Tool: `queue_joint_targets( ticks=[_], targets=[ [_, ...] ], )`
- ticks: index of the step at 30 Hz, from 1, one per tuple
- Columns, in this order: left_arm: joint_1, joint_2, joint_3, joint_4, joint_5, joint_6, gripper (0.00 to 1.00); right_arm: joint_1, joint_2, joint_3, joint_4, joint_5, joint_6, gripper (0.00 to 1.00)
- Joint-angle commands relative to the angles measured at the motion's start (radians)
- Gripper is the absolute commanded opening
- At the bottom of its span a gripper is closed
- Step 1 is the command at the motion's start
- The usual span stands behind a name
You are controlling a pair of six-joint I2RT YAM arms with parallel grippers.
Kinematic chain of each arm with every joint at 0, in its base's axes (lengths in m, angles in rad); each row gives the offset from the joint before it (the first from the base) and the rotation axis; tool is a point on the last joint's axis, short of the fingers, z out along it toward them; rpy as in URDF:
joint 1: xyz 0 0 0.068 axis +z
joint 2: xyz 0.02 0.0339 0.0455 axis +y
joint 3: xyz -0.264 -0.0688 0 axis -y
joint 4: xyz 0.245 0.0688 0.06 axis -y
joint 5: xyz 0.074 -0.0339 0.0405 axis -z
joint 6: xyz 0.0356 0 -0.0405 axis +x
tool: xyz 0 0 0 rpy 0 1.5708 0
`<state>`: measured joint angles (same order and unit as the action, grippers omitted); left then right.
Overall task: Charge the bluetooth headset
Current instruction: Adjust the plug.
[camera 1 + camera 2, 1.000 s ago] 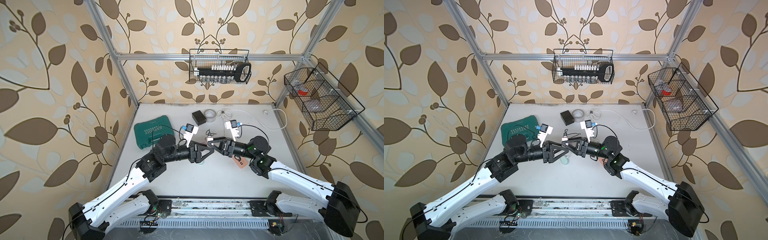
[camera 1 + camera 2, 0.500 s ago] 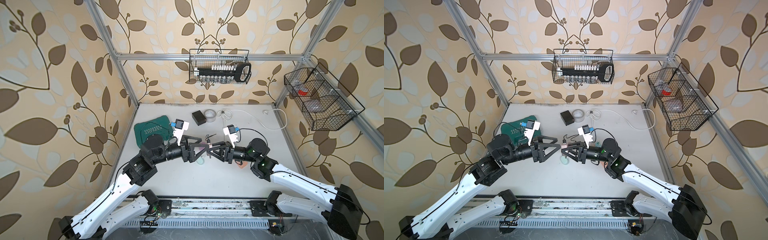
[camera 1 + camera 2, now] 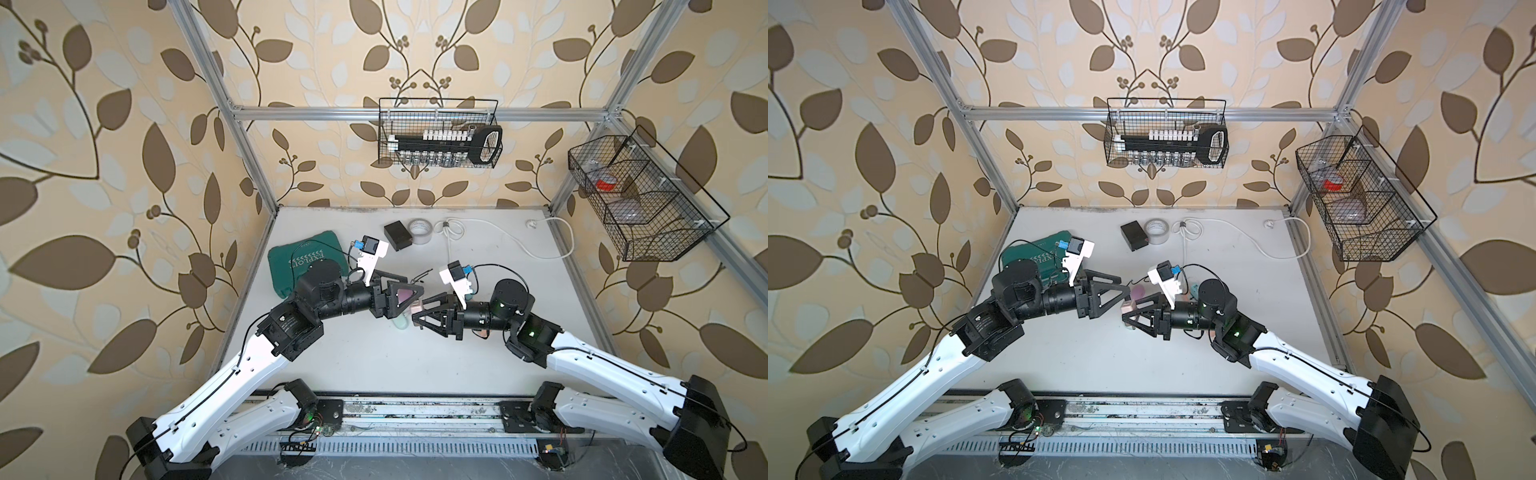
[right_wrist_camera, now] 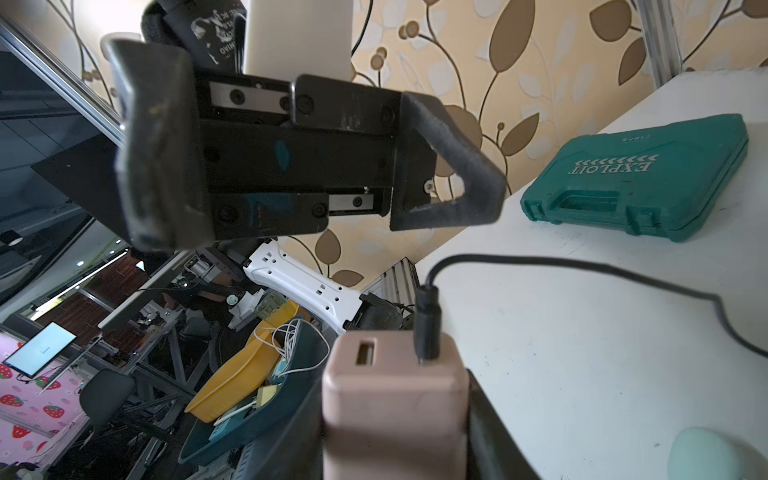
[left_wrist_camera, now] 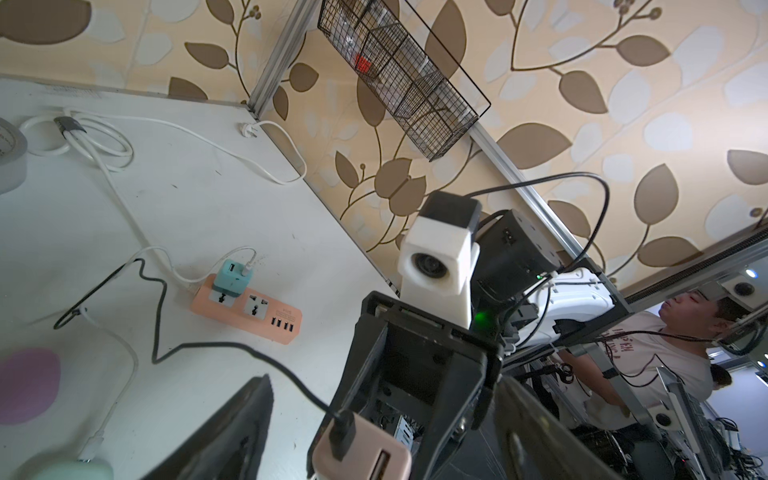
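Gripping adapter (image 4: 395,399) in right claw (image 3: 417,316) above mid-counter (image 3: 374,361), cable (image 4: 582,270) plugged in. Facing it with left claw (image 3: 416,285) spread apart. Cable step apparently done. Next: carry to strip (image 5: 245,309), free socket. Headset not made out.

Two robot arms (image 3: 232,374) (image 3: 615,370), two wire baskets (image 3: 438,99) (image 3: 665,245), one green tool case (image 3: 299,257), one black box (image 3: 398,235), one roll of tape (image 3: 419,229), one pink power strip (image 5: 245,311), one teal adapter (image 5: 230,282), one pink charger block (image 4: 395,399), one black cable (image 4: 428,324), one mint-green rounded item (image 4: 723,453).
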<state>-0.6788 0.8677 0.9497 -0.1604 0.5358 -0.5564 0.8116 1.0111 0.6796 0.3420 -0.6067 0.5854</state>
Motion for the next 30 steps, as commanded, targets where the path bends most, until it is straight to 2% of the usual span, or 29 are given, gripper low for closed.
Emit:
queue_joint_targets(
  ticks=[1,14,22,28,30],
  targets=[
    [0.013,-0.02,-0.014,-0.009,0.047,0.006,0.9,0.004,-0.03,0.043,-0.042,0.012,-0.071,0.37],
    [0.013,-0.021,-0.071,0.078,0.194,-0.042,0.83,0.002,-0.037,0.024,0.075,-0.021,-0.004,0.37],
    [0.013,0.002,-0.065,0.096,0.24,-0.044,0.66,0.002,-0.023,0.029,0.117,-0.055,0.034,0.37],
    [0.013,0.006,-0.047,0.094,0.252,-0.028,0.46,0.002,-0.003,0.035,0.111,-0.078,0.041,0.39],
    [0.012,0.01,-0.044,0.091,0.255,-0.026,0.42,0.002,0.003,0.04,0.107,-0.087,0.045,0.41]
  ],
)
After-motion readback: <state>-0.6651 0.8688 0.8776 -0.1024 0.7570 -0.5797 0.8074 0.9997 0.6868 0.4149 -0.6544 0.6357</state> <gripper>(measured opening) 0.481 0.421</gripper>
